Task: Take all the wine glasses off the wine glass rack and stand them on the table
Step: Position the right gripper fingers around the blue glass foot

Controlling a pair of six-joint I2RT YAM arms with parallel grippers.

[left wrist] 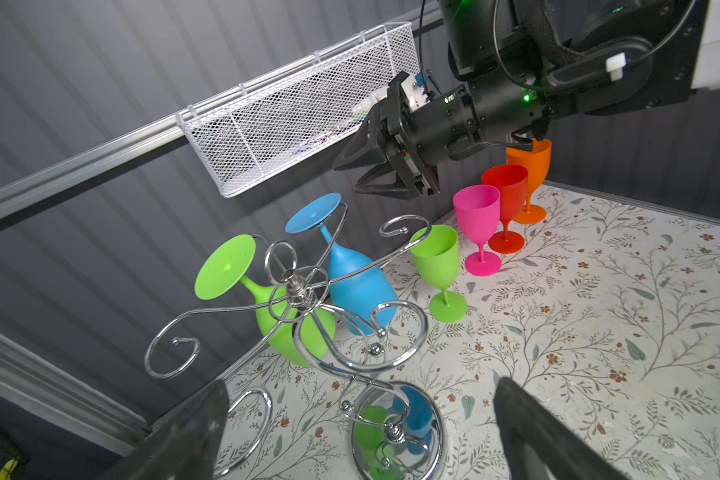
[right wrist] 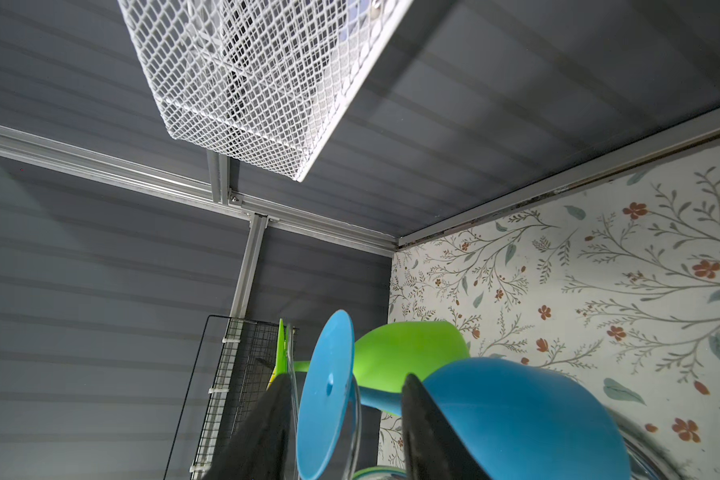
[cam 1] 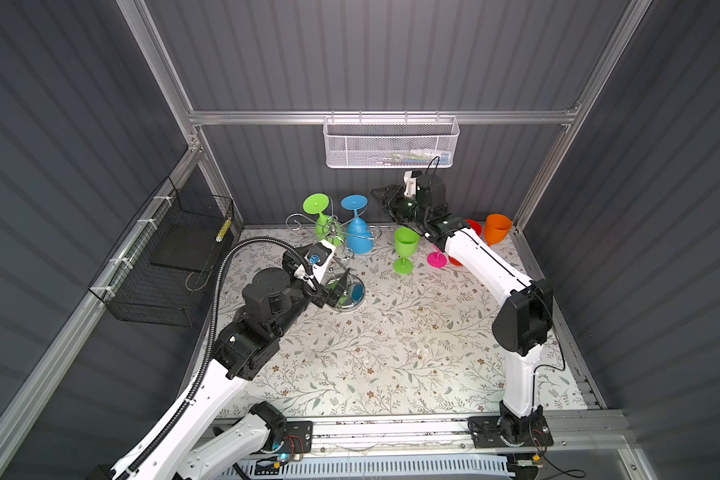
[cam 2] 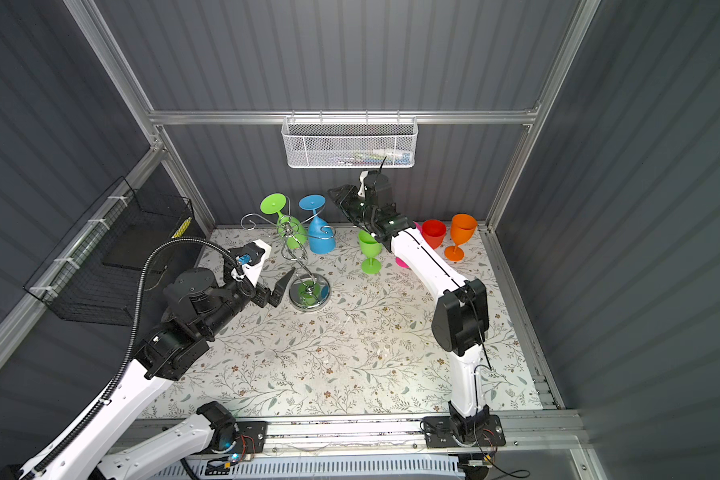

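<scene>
no legible text, labels, numbers anywhere

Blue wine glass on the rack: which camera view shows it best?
Left wrist view: the blue wine glass hangs upside down, visible nearly whole from foot to bowl. Both top views show it small and distant; the right wrist view crops it close.

Grey ribbed walls [cam 1: 391,54], aluminium frame [cam 1: 267,117], floral tabletop [cam 1: 391,353]

Just short of foot disc of blue wine glass [right wrist: 516,411] with right end effector [right wrist: 347,380], dark fingers [right wrist: 267,428] apart. Shows green wine glass [right wrist: 408,347] just behind, white mesh basket [right wrist: 246,83] on wall, black wire basket [right wrist: 233,374], floral worktop [right wrist: 599,270].
</scene>
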